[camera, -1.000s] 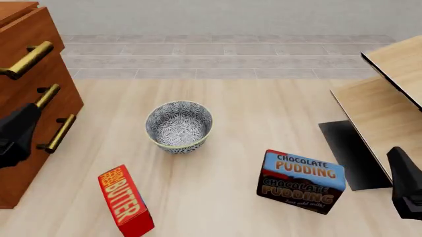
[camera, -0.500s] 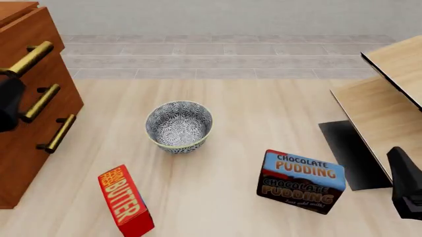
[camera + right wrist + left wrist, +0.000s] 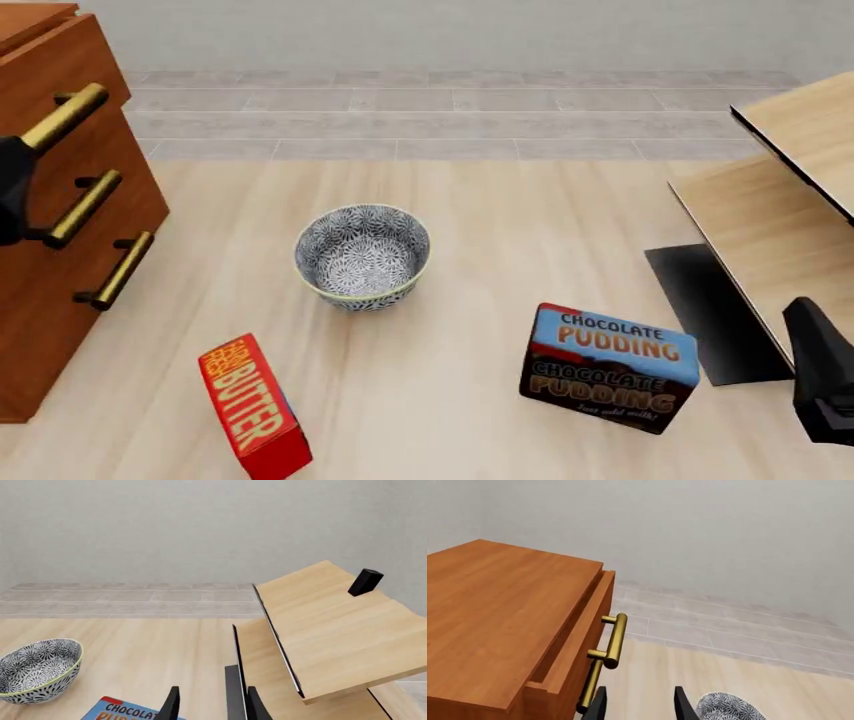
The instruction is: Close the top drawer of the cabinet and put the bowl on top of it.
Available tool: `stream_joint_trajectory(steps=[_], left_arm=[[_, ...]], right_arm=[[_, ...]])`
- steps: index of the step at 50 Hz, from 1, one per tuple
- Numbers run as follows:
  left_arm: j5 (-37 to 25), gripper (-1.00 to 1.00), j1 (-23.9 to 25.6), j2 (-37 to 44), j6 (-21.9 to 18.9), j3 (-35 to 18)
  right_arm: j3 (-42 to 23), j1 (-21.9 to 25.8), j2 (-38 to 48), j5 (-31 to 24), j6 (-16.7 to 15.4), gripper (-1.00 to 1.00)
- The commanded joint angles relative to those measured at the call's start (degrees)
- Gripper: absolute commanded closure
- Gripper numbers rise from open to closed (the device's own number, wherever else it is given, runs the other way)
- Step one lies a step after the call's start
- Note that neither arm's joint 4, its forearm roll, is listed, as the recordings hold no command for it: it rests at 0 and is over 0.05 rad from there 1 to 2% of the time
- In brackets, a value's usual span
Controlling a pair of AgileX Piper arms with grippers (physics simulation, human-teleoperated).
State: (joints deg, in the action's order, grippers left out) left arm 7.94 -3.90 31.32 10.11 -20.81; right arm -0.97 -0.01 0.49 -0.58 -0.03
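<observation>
Nearest the camera in the front view: a red rectangular carton lettered BUTTER point(image 3: 254, 408), lying flat at an angle on the pale wood-grain table point(image 3: 507, 230), and to its right a blue and brown box lettered CHOCOLATE PUDDING point(image 3: 609, 367), upright, well apart from the carton. At the lower right edge, the dark bulk of the right arm point(image 3: 823, 385); in its wrist view, right gripper point(image 3: 210, 703) with both black fingertips parted, nothing between them. At the left edge, the dark left arm point(image 3: 11, 190) just in front of the cabinet face, near the upper handle; in its wrist view, left gripper point(image 3: 639, 705) likewise spread and empty, not touching the brass.

Further in, at the table's middle: small round deep bowl, white with dense grey-blue floral pattern and thin yellowish rim point(image 3: 362, 256), upright, on the table, apart from both boxes and from the chest. To the right, pale light-wood furniture with slanted panels point(image 3: 781, 225), a small black block point(image 3: 365, 581) on its upper panel.

On the left, tall reddish-brown wooden cabinet point(image 3: 54, 250) with three brass bar handles. Uppermost drawer front with long brass bar handle point(image 3: 597, 630) standing proud of the cabinet top, slightly pulled out, a shadowed gap along its upper edge.

Farthest: grey tiled floor strip point(image 3: 454, 110) and a plain pale wall point(image 3: 727, 535).
</observation>
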Motion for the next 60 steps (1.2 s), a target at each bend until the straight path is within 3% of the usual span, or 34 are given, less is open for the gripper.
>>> stream_joint_trajectory(steps=[1,60], left_arm=[[2.76,-1.00,-1.26,2.54,0.35,1.05],[15.37,-1.00,-10.33,14.33,-0.44,4.02]], right_arm=[[0.20,0.02,-0.09,0.12,0.01,-1.00],[0.20,0.00,-0.11,0.13,0.02,-1.00]])
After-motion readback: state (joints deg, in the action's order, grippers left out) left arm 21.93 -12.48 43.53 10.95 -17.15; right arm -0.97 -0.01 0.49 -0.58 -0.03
